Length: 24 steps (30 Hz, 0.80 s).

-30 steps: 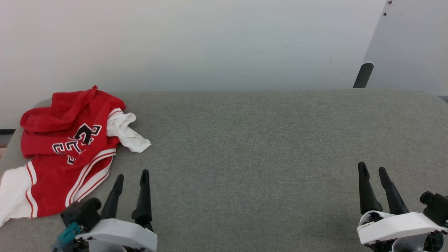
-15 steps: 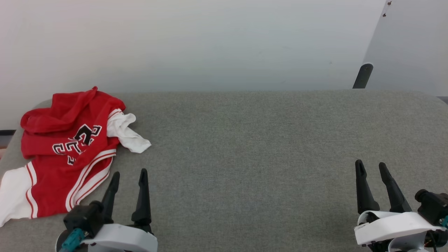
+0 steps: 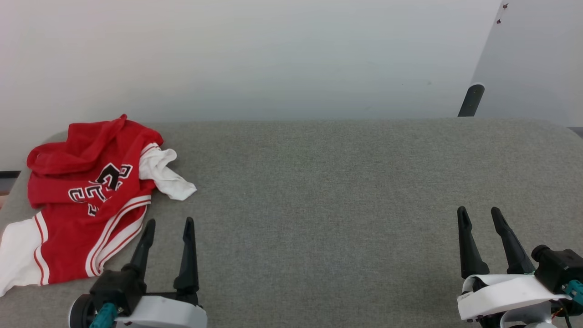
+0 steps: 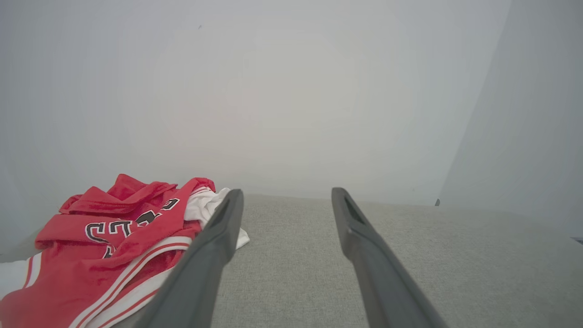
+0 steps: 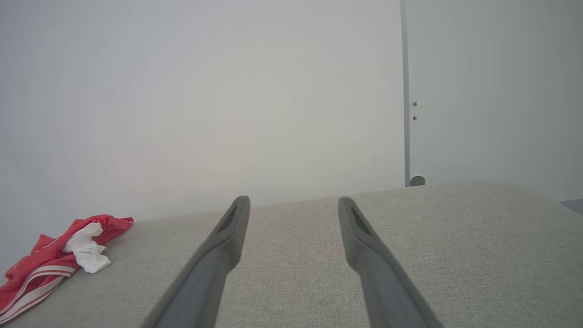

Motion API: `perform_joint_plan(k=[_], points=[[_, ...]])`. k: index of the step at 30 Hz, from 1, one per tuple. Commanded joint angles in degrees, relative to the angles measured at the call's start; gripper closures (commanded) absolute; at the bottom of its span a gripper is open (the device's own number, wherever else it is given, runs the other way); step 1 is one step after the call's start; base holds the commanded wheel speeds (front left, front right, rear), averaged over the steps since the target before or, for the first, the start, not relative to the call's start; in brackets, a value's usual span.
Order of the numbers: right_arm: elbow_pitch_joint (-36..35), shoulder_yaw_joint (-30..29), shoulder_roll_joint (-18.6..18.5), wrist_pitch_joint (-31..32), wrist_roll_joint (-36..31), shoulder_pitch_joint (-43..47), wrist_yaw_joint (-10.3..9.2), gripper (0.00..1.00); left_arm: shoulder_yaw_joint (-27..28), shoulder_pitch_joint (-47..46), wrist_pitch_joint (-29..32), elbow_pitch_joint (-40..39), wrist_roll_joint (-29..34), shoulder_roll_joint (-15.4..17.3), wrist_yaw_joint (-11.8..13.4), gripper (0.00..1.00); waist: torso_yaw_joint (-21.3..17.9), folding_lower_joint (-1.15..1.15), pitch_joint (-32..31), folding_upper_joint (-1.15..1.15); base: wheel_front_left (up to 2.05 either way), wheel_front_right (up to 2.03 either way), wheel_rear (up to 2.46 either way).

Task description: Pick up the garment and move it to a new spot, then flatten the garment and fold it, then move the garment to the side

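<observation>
Pickup pending: crumpled red jersey tee w/ white sleeves (image 3: pixel 82 214) is lying at grey fabric tabletop's (image 3: pixel 319 182) left end. Both spread wide, empty: left gripper (image 3: pixel 168 222) is hovering beside its hem, right gripper (image 3: pixel 478 210) well apart. Next is likely needing left to reach in, pinch cloth.

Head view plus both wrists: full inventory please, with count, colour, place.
garment: 1, red with white sleeves, striped trim and black lettering; crumpled at the table's far left
table: 1, grey fabric top; spans the view
wall: 1, pale; behind the table
post: 1, dark; behind the table's far right edge
left gripper: 1, dark fingers, open; lower left, beside the garment's near edge
right gripper: 1, dark fingers, open; lower right, over bare table
</observation>
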Motion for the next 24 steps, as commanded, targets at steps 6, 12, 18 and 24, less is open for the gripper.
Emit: perform_joint_plan(k=[6, 12, 18, 24], points=[[-0.6, 0.2, -0.2, -0.9, -3.0, -0.6, 0.05, 0.00, 0.3, 0.8, -0.9, -0.6, 3.1, -0.4, -0.5, 0.00, -0.1, 0.00, -0.2, 0.00, 0.00, 0.00, 0.00], [-0.9, 0.4, -0.2, -1.4, -5.4, -0.5, 0.05, 0.00, 0.6, 1.3, -1.5, -0.8, 5.4, -0.9, -0.9, 0.00, -0.1, 0.00, -0.6, 0.00, 0.00, 0.00, 0.00], [-1.1, 0.5, -0.2, -1.5, -6.5, -0.1, 0.05, 0.00, 1.1, 1.7, -1.7, -0.7, 6.3, -1.4, -1.5, 0.00, 0.0, 0.00, -0.9, 0.00, 0.00, 0.00, 0.00], [-1.3, 0.5, -0.2, -1.6, -7.0, 0.1, 0.05, 0.00, 1.9, 2.0, -1.7, -0.6, 6.4, -2.0, -2.1, 0.00, 0.2, 0.00, -1.1, 0.00, 0.00, 0.00, 0.00]])
